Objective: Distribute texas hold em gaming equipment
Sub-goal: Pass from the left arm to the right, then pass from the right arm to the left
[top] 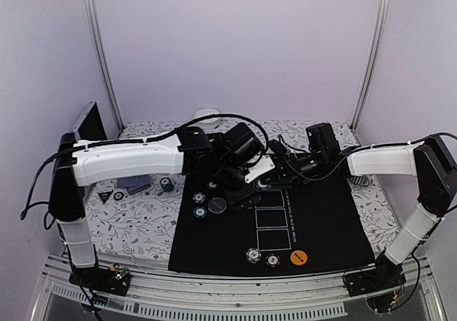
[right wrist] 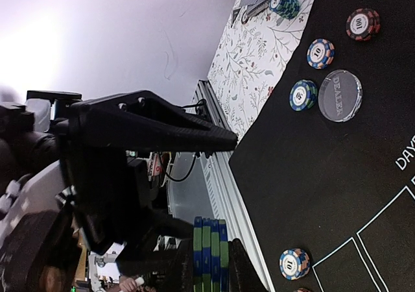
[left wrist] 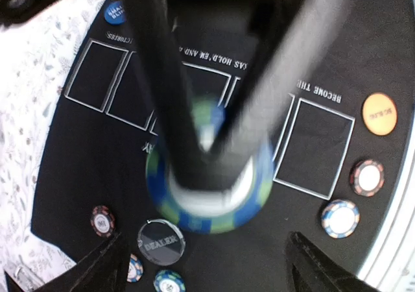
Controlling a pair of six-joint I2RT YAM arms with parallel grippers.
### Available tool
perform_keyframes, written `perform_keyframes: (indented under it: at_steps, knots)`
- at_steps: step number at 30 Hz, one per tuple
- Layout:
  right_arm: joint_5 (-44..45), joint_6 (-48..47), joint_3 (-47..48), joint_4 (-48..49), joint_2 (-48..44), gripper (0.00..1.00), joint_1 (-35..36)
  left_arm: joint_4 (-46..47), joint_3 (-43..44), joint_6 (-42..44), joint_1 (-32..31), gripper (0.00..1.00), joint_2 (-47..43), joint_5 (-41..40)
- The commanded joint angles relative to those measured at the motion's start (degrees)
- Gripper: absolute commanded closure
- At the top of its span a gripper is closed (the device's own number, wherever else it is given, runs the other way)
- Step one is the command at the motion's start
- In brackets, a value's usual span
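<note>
My right gripper (right wrist: 211,269) is shut on a stack of green-and-blue striped chips (right wrist: 209,250), pressing its flat faces. It holds the stack above the black mat (top: 314,214), near the mat's far edge. The stack appears blurred and face-on in the left wrist view (left wrist: 253,198). My left gripper (left wrist: 209,269) is open right by the stack, with its fingers (right wrist: 162,126) spread wide. In the top view both grippers, left (top: 241,180) and right (top: 280,170), meet over the mat and hide the stack. A clear dealer button (top: 217,205) lies on the mat with small chips (top: 200,212) beside it.
Two chips (top: 253,255) and an orange disc (top: 298,257) lie at the mat's near edge. A blue disc (left wrist: 115,12) lies by the white rectangles. A green chip stack (top: 166,184) and grey cards (top: 132,185) sit on the floral cloth to the left. A white bowl (top: 207,114) stands at the back.
</note>
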Motion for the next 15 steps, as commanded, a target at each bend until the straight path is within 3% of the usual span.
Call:
perform_keyframes:
  at_steps: [1,3,5,7,15]
  knots:
    - [-2.7,-2.2,1.9,-1.5,-4.0,0.98,-0.3,29.8,-21.1,7.0,0.7,0.16,-15.0,-2.3]
    - [-3.2,-2.4,2.1,-1.9,-5.2,0.98,-0.3,49.8,-34.6,10.8,0.6,0.16,-22.1,-0.1]
    - [-3.5,-2.0,2.2,-2.0,-6.0,0.98,-0.3,70.0,-47.1,13.2,0.7,0.07,-27.0,3.4]
    - [-3.4,-1.6,2.3,-2.2,-6.9,0.98,-0.2,86.0,-54.2,14.8,0.6,0.03,-28.0,5.2]
    - [-3.2,-0.2,2.8,-1.8,-8.5,0.98,1.4,98.5,-52.9,18.3,0.5,0.02,-17.9,5.9]
